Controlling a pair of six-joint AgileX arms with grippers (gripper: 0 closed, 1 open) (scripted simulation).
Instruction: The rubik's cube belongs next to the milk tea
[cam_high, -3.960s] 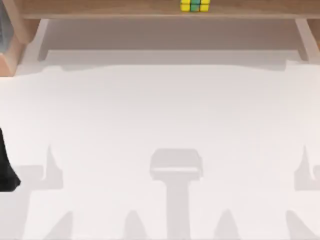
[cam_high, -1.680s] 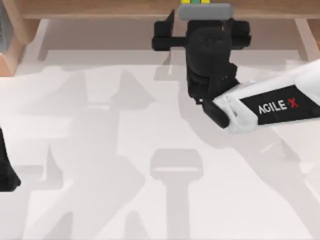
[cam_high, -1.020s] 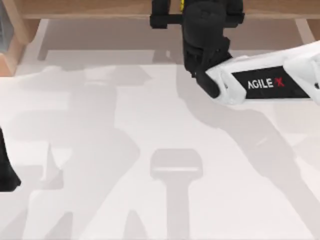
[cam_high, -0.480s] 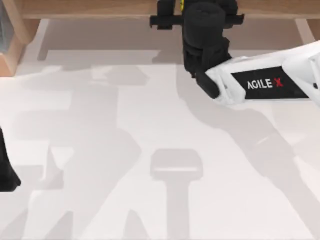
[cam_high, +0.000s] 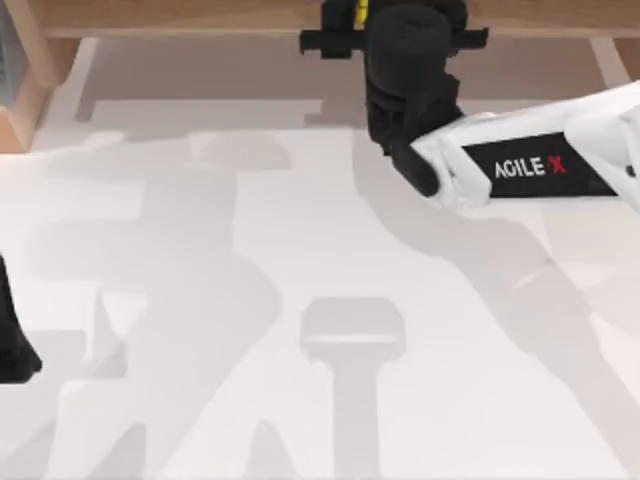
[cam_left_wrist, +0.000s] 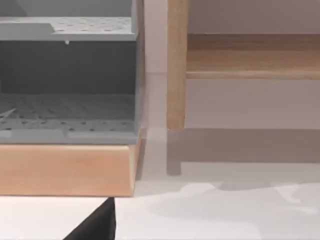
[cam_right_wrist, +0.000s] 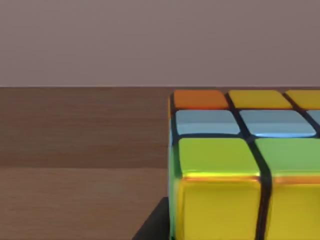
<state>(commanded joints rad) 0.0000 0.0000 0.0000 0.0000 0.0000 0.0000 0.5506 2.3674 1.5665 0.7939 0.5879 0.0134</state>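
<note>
**Inspector:** Report the top view.

**Me:** My right arm (cam_high: 530, 165) reaches in from the right side of the counter (cam_high: 300, 250) to the wooden shelf (cam_high: 200, 15) along the far edge. My right tool (cam_high: 362, 12) sits at that shelf, its black body covering the spot. A thin yellow sliver of the rubik's cube (cam_high: 361, 10) shows just beside the body. Whether the tool stands apart or together, I cannot tell. My left arm (cam_high: 12, 340) is parked at the counter's left edge.

**Inspector:** Left wrist view?

**Me:** A grey perforated rack (cam_left_wrist: 67, 75) on a pale wooden base (cam_left_wrist: 67, 170), a wooden shelf leg (cam_left_wrist: 176, 65) beside it, and white counter surface below. A dark wedge shows at the lower edge; I cannot identify it.

**Inspector:** Right wrist view?

**Me:** The cube is very close, resting on the brown wooden shelf board. I see orange, yellow, pale blue and green stickers divided by dark lines. A plain wall (cam_right_wrist: 150, 40) stands behind.
</note>
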